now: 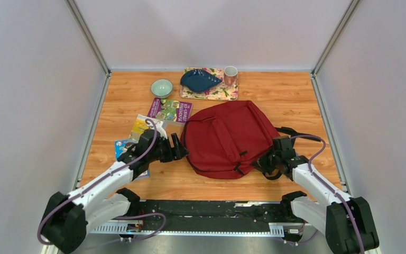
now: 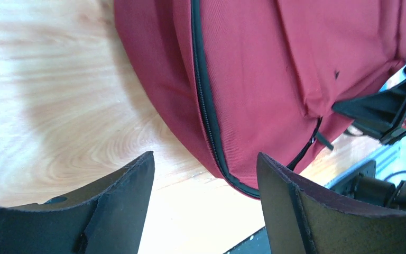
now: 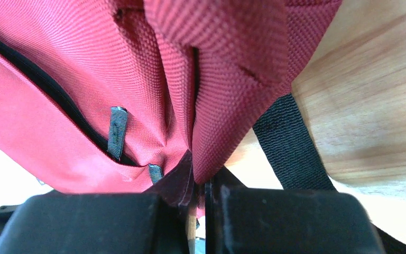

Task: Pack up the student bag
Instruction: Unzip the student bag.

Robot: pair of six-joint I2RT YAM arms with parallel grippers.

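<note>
The student bag (image 1: 227, 135) is a large dark red backpack lying flat in the middle of the table. My left gripper (image 1: 181, 148) stands open just beside its left edge. In the left wrist view the bag (image 2: 275, 79) and its black zipper (image 2: 206, 106) lie just beyond the left gripper (image 2: 205, 161), and nothing is between the fingers. My right gripper (image 1: 264, 161) is at the bag's near right corner. In the right wrist view that gripper (image 3: 200, 182) is shut on a fold of the bag's red fabric (image 3: 222, 116).
Books (image 1: 170, 109) and booklets (image 1: 137, 127) lie left of the bag, under and behind my left arm. A green bowl (image 1: 162, 87) and a floral tray (image 1: 227, 94) with a dark blue item (image 1: 200, 80) and a cup (image 1: 230, 75) stand at the back. A black strap (image 3: 291, 143) trails right.
</note>
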